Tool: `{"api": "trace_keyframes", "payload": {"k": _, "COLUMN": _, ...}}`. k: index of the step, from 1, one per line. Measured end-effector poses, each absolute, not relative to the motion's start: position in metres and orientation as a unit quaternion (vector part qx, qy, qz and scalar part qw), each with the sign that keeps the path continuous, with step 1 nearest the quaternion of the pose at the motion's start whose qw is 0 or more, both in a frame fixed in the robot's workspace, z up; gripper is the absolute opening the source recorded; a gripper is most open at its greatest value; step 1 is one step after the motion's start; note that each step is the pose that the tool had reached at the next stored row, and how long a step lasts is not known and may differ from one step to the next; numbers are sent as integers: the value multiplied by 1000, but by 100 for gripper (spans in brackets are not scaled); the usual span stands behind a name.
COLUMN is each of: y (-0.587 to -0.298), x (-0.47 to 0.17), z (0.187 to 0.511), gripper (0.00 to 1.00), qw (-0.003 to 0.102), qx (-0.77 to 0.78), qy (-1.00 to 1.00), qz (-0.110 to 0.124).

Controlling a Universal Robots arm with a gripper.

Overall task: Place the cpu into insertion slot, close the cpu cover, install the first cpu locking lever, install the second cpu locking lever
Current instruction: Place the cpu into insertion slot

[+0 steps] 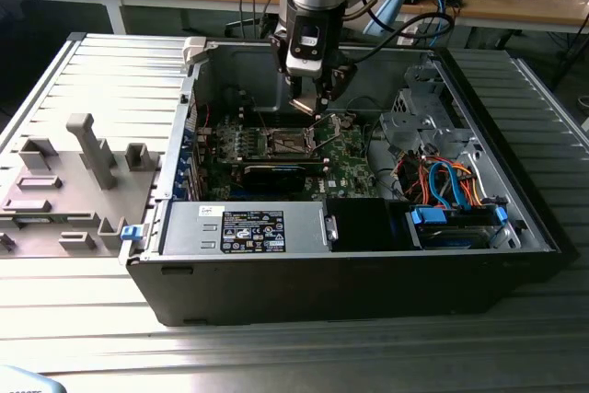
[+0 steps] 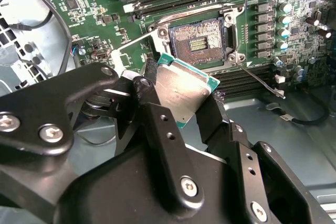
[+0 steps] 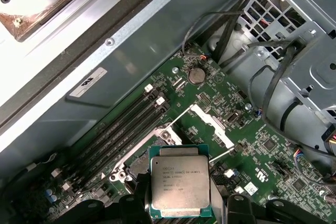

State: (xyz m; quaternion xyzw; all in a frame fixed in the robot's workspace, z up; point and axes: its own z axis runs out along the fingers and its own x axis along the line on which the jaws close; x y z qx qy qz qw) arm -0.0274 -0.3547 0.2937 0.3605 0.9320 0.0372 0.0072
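Presently the single gripper (image 2: 181,103) is clamped on the one cpu (image 2: 184,90), its two fingers (image 2: 152,114) pressing opposite edges. It holds the chip close over the one insertion slot (image 2: 199,41), whose dark centre lies bare beside the one cpu cover (image 2: 131,51), swung open. By its look the chip is light, thin and stiff, with a smooth metal top and a probably delicate underside, so the edges seem the proper hold; one thin locking lever (image 2: 260,80) juts free beside the socket.
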Motion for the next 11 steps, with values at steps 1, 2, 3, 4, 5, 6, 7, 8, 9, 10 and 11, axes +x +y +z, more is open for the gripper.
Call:
{"api": "trace_keyframes", "payload": {"k": 1, "y": -355, "x": -27, "z": 294, "gripper": 55, "qw": 7, "qx": 362, "qy": 931, "qz": 37}}
{"api": "trace_keyframes", "payload": {"k": 2, "y": -355, "x": -27, "z": 294, "gripper": 55, "qw": 7, "qx": 363, "qy": 931, "qz": 37}}
{"api": "trace_keyframes", "payload": {"k": 3, "y": -355, "x": -27, "z": 294, "gripper": 55, "qw": 7, "qx": 364, "qy": 931, "qz": 37}}
{"api": "trace_keyframes", "payload": {"k": 4, "y": -355, "x": -27, "z": 293, "gripper": 55, "qw": 7, "qx": 365, "qy": 930, "qz": 37}}
{"api": "trace_keyframes", "payload": {"k": 5, "y": -355, "x": -27, "z": 293, "gripper": 55, "qw": 7, "qx": 366, "qy": 930, "qz": 37}}
{"api": "trace_keyframes", "payload": {"k": 6, "y": -355, "x": -27, "z": 293, "gripper": 55, "qw": 7, "qx": 366, "qy": 930, "qz": 37}}
{"api": "trace_keyframes", "payload": {"k": 7, "y": -355, "x": -27, "z": 293, "gripper": 55, "qw": 7, "qx": 367, "qy": 929, "qz": 37}}
{"api": "trace_keyframes", "payload": {"k": 8, "y": -355, "x": -27, "z": 293, "gripper": 55, "qw": 7, "qx": 368, "qy": 929, "qz": 37}}
{"api": "trace_keyframes", "payload": {"k": 9, "y": -355, "x": -27, "z": 293, "gripper": 55, "qw": 7, "qx": 368, "qy": 929, "qz": 37}}
{"api": "trace_keyframes", "payload": {"k": 10, "y": -355, "x": -27, "z": 293, "gripper": 55, "qw": 8, "qx": 369, "qy": 929, "qz": 37}}
{"api": "trace_keyframes", "payload": {"k": 11, "y": -355, "x": -27, "z": 293, "gripper": 55, "qw": 8, "qx": 370, "qy": 928, "qz": 37}}
